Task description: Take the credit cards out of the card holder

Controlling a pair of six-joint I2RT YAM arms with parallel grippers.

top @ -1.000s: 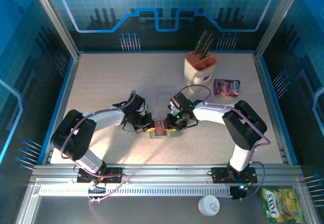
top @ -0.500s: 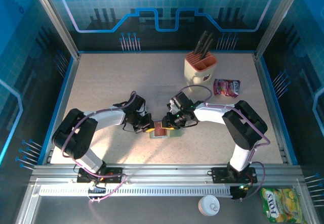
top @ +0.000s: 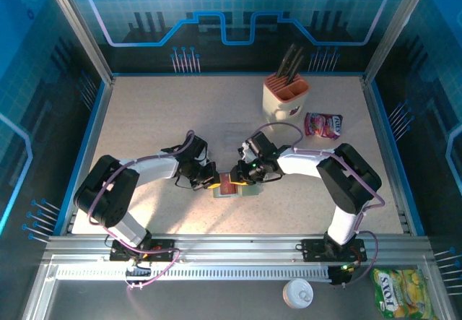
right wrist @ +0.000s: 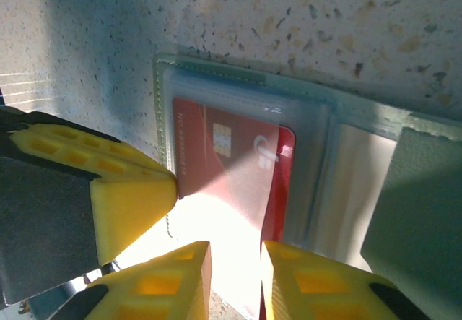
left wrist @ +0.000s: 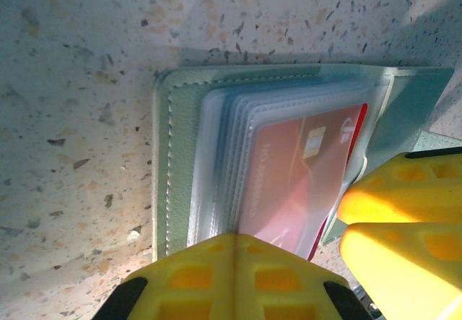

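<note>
The card holder (left wrist: 177, 154) is laid open on the counter (top: 159, 125) between the two arms, near the counter's middle, and a red credit card (left wrist: 296, 168) is seen inside the topmost of its clear sleeves. The left hand (top: 211, 180) is closed fully, finger against finger, with its yellow tip set against the holder's outer edge. The right hand (top: 242, 180) is held over the card's exposed red edge with its fingers (right wrist: 317, 284) a narrow gap apart, and the card is not pinched between them.
</note>
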